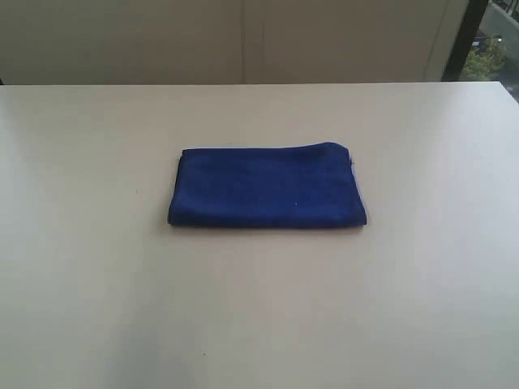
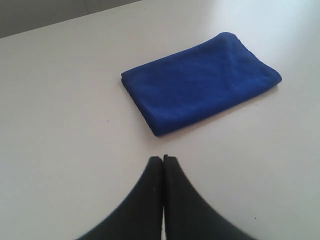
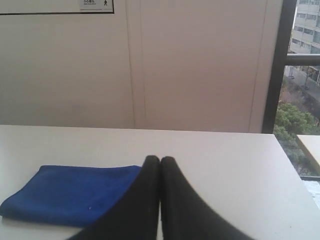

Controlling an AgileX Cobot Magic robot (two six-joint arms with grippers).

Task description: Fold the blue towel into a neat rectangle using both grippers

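Note:
The blue towel (image 1: 266, 187) lies flat in the middle of the white table (image 1: 97, 267), folded into a compact rectangle with its long side across the exterior view. Neither arm shows in that view. In the left wrist view my left gripper (image 2: 163, 159) is shut, black fingers pressed together with nothing between them, a short way off the blue towel (image 2: 200, 80). My right gripper (image 3: 160, 159) is shut and empty too, held above the table beside the blue towel (image 3: 70, 192), whose near end is hidden behind one finger.
A pale panelled wall (image 3: 150, 65) stands behind the table's far edge. A dark window frame (image 3: 277, 65) with trees and buildings outside shows past the table's corner.

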